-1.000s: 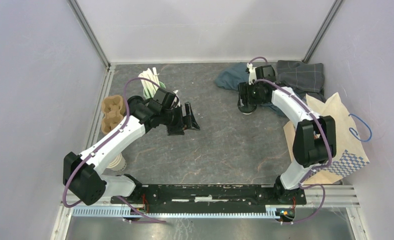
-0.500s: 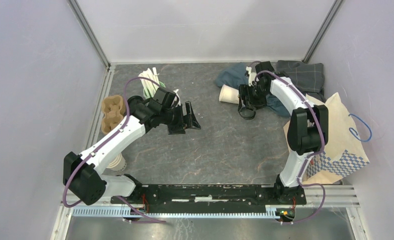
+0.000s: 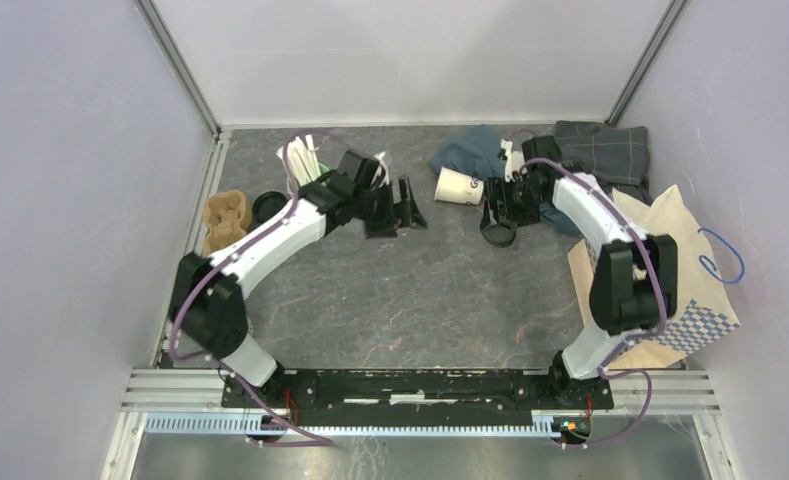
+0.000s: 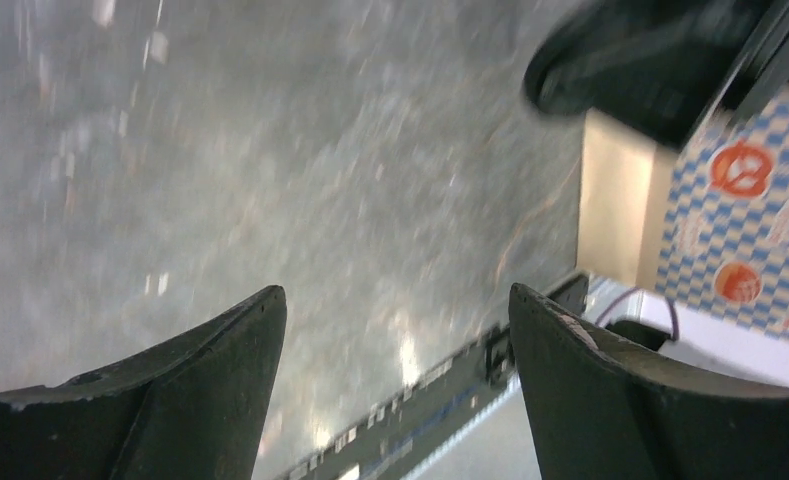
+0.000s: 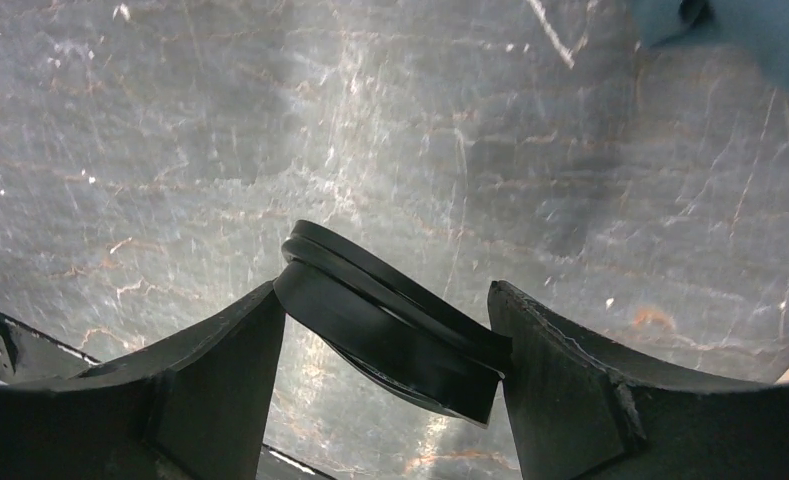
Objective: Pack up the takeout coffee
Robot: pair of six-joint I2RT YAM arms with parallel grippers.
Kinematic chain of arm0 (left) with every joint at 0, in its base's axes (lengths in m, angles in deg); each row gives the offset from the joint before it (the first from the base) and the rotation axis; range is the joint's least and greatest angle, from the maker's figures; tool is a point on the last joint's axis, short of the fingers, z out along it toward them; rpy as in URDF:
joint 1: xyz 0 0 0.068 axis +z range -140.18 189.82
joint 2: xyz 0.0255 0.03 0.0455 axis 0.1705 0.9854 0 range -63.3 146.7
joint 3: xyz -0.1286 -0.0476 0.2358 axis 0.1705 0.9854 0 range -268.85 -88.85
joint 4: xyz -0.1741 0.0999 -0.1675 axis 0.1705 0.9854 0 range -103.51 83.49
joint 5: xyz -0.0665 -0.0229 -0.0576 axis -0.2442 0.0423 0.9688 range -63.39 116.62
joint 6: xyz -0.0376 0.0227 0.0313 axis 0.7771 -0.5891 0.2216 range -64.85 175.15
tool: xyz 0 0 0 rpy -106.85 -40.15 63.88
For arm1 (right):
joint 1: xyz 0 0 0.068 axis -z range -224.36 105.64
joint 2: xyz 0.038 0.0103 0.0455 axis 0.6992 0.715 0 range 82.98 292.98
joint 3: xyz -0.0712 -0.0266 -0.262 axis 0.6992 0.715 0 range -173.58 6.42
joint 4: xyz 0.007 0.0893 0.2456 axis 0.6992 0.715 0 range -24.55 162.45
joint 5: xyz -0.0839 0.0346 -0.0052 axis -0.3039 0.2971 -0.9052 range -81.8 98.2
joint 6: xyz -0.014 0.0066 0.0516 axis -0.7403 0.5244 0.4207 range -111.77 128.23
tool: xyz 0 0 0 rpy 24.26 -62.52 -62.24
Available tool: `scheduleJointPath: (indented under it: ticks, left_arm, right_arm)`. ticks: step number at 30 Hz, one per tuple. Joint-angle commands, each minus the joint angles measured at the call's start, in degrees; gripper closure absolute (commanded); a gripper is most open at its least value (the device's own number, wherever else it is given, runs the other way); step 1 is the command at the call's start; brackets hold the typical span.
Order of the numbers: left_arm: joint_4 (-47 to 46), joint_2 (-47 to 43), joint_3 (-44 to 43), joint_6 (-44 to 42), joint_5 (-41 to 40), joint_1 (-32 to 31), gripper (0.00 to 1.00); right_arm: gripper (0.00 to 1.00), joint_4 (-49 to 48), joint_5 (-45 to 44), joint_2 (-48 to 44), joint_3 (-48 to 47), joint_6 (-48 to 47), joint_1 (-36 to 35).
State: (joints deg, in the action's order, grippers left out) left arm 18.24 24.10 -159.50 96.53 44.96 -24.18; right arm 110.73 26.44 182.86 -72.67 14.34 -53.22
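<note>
The takeout coffee has come apart. Its white paper cup [image 3: 460, 186] lies on its side at the back middle of the table, open and lidless. Its round black lid [image 3: 497, 233] [image 5: 395, 325] hangs tilted just above the table, right of the cup. My right gripper [image 3: 498, 214] [image 5: 382, 290] holds the lid, one finger against each edge. My left gripper [image 3: 398, 207] [image 4: 395, 295] hovers open and empty a short way left of the cup. Its view is blurred.
A mint-green mug of white sticks [image 3: 303, 165] stands behind the left arm. A cardboard cup carrier [image 3: 224, 218] and a dark round thing [image 3: 268, 207] lie at the left. Crumpled clothes [image 3: 600, 150] are at the back right. A paper bag [image 3: 675, 270] [image 4: 735, 170] lies at the right edge.
The cup came out from under my right gripper and now lies on its side. The lid stayed in the gripper. My left arm swung back and to the right, toward the cup.
</note>
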Motion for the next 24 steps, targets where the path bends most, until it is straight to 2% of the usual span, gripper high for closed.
scheduleJointPath:
  ticks: [1,3,5,9,17,19,21,24]
  left_arm:
    - [-14.4,10.2,-12.8,-5.8,-3.4,-0.1,0.12]
    - [-13.9,16.4,-18.8,-7.5,-7.9,-0.1,0.12]
    - [-12.9,22.8,-24.8,-9.1,-9.0,0.1,0.12]
    - [-12.8,35.0,-34.5,-9.6,-5.7,0.8,0.12]
    - [-17.8,46.2,-42.4,-6.8,0.7,2.3,0.16]
    - [-21.3,48.0,-41.5,-3.9,5.6,2.8,0.27]
    - [-28.7,48.1,-38.5,1.4,10.4,3.1,0.43]
    - [-35.2,46.5,-34.8,5.7,10.9,3.1,0.70]
  right_arm:
    - [0.22,-6.5,2.4,-11.4,8.4,0.0,0.2]
    - [0.22,-8.6,4.0,-15.1,11.8,1.4,0.2]
    - [0.22,-8.4,4.5,-17.8,13.1,2.0,0.2]
    - [0.22,-5.5,3.4,-21.1,12.0,1.2,0.2]
    - [0.21,-4.4,3.6,-25.0,15.3,0.0,0.2]
    - [0.21,-4.4,3.4,-25.5,15.9,0.0,0.2]
    - [0.21,-4.4,3.5,-25.6,15.7,0.2,0.2]
    - [0.22,-4.6,4.1,-25.5,14.9,0.2,0.2]
